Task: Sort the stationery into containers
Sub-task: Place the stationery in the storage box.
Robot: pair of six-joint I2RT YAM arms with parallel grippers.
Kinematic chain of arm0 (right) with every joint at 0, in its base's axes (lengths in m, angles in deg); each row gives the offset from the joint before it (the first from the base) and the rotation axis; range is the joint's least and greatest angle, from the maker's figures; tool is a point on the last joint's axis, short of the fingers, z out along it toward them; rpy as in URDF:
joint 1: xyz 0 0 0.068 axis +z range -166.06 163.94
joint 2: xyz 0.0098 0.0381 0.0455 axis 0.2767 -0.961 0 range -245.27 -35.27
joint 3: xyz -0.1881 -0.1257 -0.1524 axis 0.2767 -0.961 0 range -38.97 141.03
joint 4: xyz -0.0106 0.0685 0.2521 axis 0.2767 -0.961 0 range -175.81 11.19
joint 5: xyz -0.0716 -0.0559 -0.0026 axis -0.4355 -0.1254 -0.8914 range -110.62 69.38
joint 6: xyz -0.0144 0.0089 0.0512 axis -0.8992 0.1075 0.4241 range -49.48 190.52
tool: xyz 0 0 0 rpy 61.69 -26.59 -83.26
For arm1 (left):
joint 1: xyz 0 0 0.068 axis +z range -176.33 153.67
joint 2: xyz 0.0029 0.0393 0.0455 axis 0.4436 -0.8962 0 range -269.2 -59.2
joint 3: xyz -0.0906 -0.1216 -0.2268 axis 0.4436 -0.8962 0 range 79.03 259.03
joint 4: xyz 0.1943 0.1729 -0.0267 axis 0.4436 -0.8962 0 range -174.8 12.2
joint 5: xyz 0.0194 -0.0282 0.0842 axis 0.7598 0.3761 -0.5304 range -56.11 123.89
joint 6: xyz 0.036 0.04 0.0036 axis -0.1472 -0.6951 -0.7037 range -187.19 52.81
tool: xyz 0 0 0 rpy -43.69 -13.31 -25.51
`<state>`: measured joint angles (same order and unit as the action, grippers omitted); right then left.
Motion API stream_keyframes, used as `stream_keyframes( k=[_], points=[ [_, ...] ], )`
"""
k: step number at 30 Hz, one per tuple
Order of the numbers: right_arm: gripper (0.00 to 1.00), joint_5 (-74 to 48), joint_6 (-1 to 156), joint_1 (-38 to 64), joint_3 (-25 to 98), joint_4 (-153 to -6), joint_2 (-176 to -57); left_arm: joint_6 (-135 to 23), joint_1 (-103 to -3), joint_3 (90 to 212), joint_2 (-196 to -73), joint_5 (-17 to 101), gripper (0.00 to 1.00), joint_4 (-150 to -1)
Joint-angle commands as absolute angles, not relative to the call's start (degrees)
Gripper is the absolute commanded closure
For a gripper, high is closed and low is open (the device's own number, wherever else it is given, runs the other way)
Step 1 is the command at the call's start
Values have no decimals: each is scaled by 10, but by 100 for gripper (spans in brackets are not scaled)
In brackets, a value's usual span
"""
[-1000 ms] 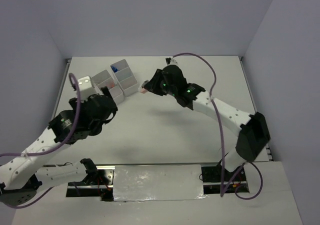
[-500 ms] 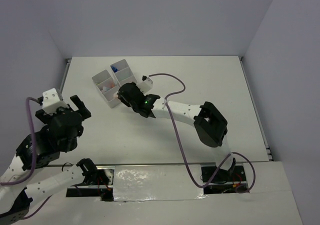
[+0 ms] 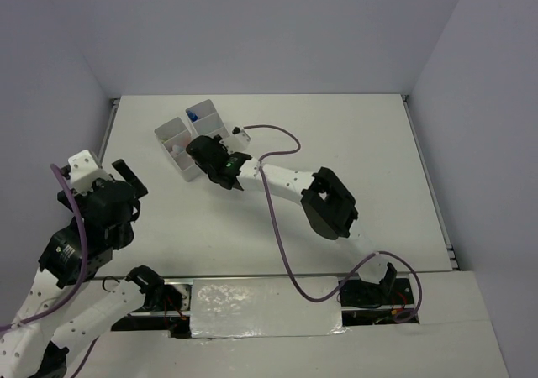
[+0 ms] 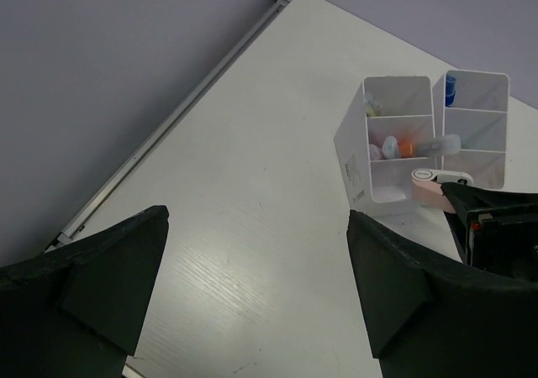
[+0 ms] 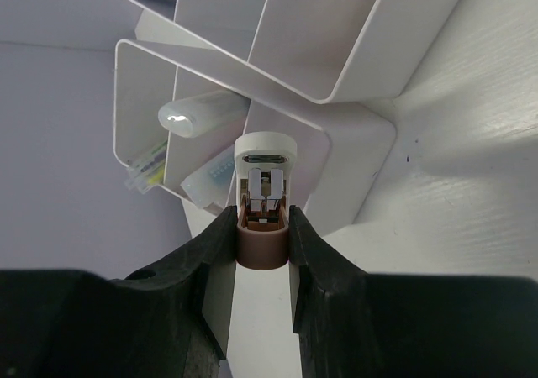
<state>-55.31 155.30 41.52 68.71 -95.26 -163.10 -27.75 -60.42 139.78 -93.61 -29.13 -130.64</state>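
My right claw (image 5: 264, 225) clamps a small pink-and-white piece (image 5: 266, 153), its tip just ahead at the white bins' (image 5: 353, 130) nearest rim. Risk: released here, it clips that rim and tumbles onto the tabletop (image 5: 458, 218).

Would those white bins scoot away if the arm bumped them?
Probably. The white bins look thin-walled and hold little, so likely light. On the smooth table, their broad block would likely slide rather than tip.
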Motion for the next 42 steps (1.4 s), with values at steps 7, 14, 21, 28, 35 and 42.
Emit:
stream_keyframes(
  k=[7,14,21,28,35,42],
  points=[
    [100,-566,1546,415,782,-990,-1678,-348,-525,1379,-942,-206,1,-1213],
    [89,-559,1539,417,803,-1008,-1692,-352,-509,1375,-937,-197,1,-1205],
    [81,-550,1545,418,782,-1003,-1684,-358,-504,1373,-941,-192,1,-1202],
    [68,-538,1537,416,780,-999,-1690,-362,-502,1370,-943,-188,1,-1197],
    [44,-531,1527,416,769,-997,-1676,-363,-501,1374,-945,-198,1,-1203],
    [37,-537,1464,419,753,-963,-1617,-361,-499,1373,-945,-198,1,-1204]
  ],
)
